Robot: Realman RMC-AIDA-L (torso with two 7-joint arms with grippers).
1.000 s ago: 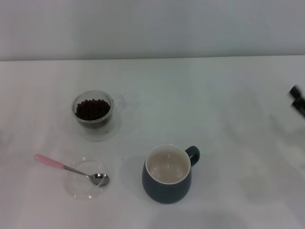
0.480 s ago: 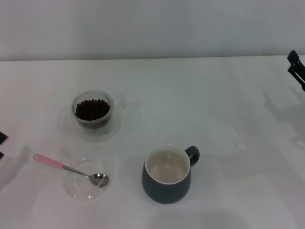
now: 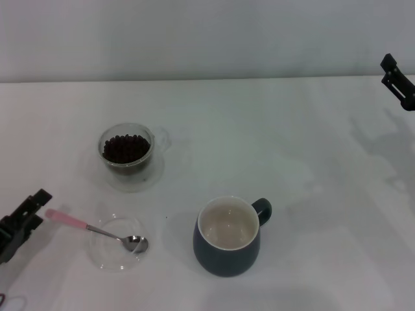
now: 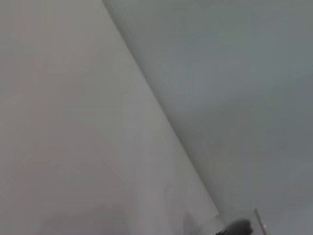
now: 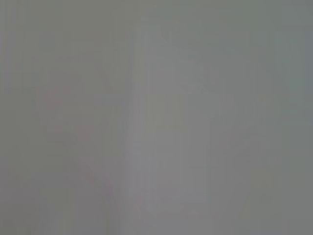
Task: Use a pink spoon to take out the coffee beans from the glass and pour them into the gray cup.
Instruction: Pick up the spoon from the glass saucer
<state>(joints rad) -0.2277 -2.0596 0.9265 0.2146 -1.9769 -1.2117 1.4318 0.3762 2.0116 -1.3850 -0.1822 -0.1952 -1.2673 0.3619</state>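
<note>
The pink spoon (image 3: 84,226) lies with its metal bowl in a flat clear dish (image 3: 117,243) at the front left, its pink handle pointing left. The glass (image 3: 126,154) with coffee beans (image 3: 125,148) stands behind it. The gray cup (image 3: 228,236) stands at the front centre, empty, handle to the right. My left gripper (image 3: 19,223) is at the left edge, just left of the spoon's handle tip. My right gripper (image 3: 397,81) is at the far right edge, well away from everything.
The white table (image 3: 292,162) spreads wide between the cup and the right gripper. A pale wall rises behind the table's far edge. The wrist views show only blank pale surfaces.
My left gripper has come in from the left edge towards the spoon's handle. My right gripper has moved up and back along the right edge. The objects have not moved.
</note>
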